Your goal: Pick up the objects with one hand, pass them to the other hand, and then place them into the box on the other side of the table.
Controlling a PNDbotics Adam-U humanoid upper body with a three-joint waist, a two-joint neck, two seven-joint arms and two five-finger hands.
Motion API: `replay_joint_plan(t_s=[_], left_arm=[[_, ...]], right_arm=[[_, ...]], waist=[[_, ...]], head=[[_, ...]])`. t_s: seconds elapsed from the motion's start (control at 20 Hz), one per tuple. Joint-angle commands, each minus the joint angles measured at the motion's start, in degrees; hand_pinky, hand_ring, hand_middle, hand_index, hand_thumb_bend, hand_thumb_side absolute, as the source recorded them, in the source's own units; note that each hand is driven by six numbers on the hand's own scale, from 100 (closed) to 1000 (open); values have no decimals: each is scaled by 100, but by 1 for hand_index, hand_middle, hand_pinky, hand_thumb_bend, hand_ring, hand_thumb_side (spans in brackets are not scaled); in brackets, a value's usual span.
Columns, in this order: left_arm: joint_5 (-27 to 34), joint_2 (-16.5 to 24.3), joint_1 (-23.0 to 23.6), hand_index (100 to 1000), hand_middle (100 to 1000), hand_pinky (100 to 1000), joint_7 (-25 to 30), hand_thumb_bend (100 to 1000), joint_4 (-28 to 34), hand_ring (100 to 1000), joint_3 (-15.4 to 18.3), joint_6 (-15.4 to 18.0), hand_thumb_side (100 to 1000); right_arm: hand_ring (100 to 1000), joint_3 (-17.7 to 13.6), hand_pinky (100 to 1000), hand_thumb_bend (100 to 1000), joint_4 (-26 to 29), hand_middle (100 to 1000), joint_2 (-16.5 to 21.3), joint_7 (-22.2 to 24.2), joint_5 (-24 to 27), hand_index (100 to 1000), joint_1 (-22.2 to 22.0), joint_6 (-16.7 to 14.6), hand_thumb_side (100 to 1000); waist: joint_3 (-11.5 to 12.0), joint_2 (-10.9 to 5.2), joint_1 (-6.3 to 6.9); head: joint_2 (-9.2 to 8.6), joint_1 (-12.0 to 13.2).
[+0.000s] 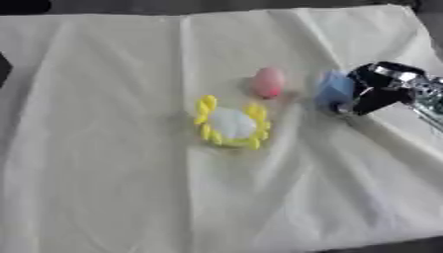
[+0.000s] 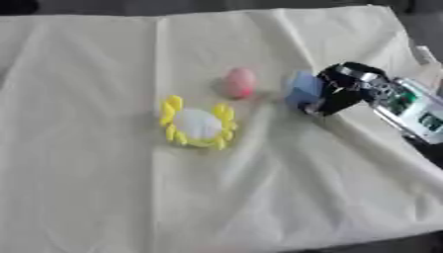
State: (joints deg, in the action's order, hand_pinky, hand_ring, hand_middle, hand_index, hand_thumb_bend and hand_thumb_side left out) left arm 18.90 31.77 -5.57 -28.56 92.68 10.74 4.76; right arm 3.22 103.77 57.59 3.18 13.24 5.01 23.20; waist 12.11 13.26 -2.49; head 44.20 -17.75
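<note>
**Right hand at the blue block, right of centre**

In the left eye view we see a counter [image 1: 104, 188] covered with a pale, creased cloth that fills almost the whole frame. Near the centre lies a yellow crab-shaped toy [image 1: 231, 123] with a white middle. Just above it and a little to the right lies a pink egg-shaped object [image 1: 268, 81], apart from the crab. To the right of the pink object is a blue block [image 1: 332, 90]. Our right hand [image 1: 374, 91] comes in from the right edge, black with a silver wrist, and its dark fingers lie against the right side of the block. We cannot tell if the fingers are curled around the block or only touch it, because this part is blurred.

In the right eye view the same things stand a little more to the left of the frame. Here the right arm shows more: a silver forearm section with a green part reaches to the right edge. The hand again meets the blue block on its right side, at the cloth. The left hand shows in neither view.
</note>
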Motion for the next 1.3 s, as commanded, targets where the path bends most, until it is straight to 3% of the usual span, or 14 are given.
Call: replay_joint_plan(t_s=[0.05, 0.6, 0.85, 1.05, 1.3], left_arm=[[-110, 310, -69, 757, 708, 828, 38, 798, 167, 703, 32, -12, 592], [-222, 342, -83, 758, 706, 826, 75, 803, 299, 702, -7, -70, 591], [-271, 377, -140, 755, 699, 825, 103, 798, 370, 699, -49, -78, 592], [-555, 513, -351, 750, 687, 820, 282, 801, 529, 687, -216, -220, 575], [-1451, 926, -793, 755, 678, 823, 988, 798, 966, 691, -681, -902, 530]], right_arm=[[629, -259, 676, 106, 598, 485, 126, 21, 161, 552, 72, -77, 100], [637, -324, 673, 102, 995, 535, 207, -296, 234, 605, 173, 169, 105], [622, -165, 667, 100, 1078, 520, 131, -121, 570, 590, 374, 27, 128], [613, 147, 671, 100, 1082, 511, -290, 216, 791, 584, 860, -110, 140], [609, 524, 673, 100, 1082, 510, -984, 528, 500, 583, 1489, -133, 101]], waist=[[1, -119, -3], [6, -160, 10], [28, -174, 10], [64, -213, 42], [95, -251, 122]], head=[[-11, 69], [-119, 45], [-134, 35], [-141, 36], [-143, 106]])
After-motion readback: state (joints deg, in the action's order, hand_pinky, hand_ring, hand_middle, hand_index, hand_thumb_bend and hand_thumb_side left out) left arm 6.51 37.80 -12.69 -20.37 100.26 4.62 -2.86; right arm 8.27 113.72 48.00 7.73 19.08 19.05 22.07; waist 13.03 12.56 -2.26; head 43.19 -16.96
